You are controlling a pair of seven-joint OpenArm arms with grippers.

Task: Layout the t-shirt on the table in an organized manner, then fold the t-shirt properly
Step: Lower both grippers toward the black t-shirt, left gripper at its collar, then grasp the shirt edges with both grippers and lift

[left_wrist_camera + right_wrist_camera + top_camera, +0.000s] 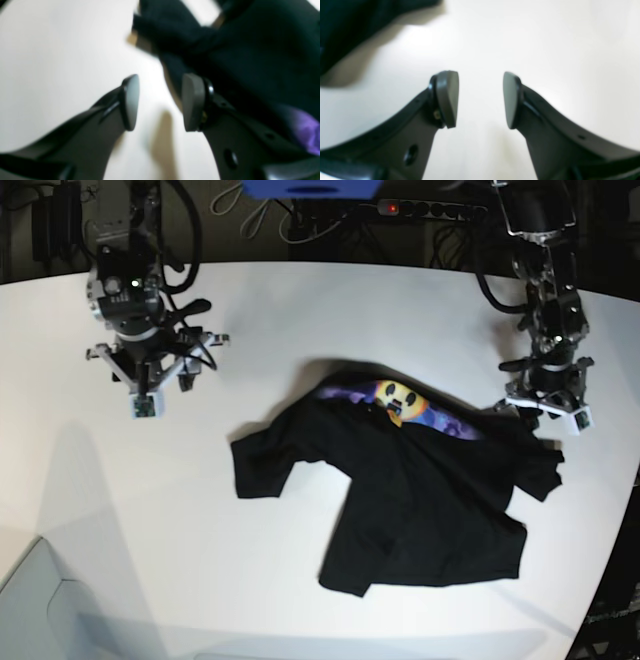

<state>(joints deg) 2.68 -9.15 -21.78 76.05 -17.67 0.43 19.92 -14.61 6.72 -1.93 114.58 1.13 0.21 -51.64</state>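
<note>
The black t-shirt lies crumpled in the middle of the white table, with its purple print and yellow face showing at the far edge. My left gripper hangs over the shirt's right edge. In the left wrist view this gripper is open, bare table shows between its pads, and black cloth lies just beside the right pad. My right gripper is over bare table, well left of the shirt. It stands open and empty, with blurred dark cloth at the frame's top left.
The table's curved edge runs close behind the shirt on the right. Cables and dark equipment line the far side. White table surface lies under and around the right gripper.
</note>
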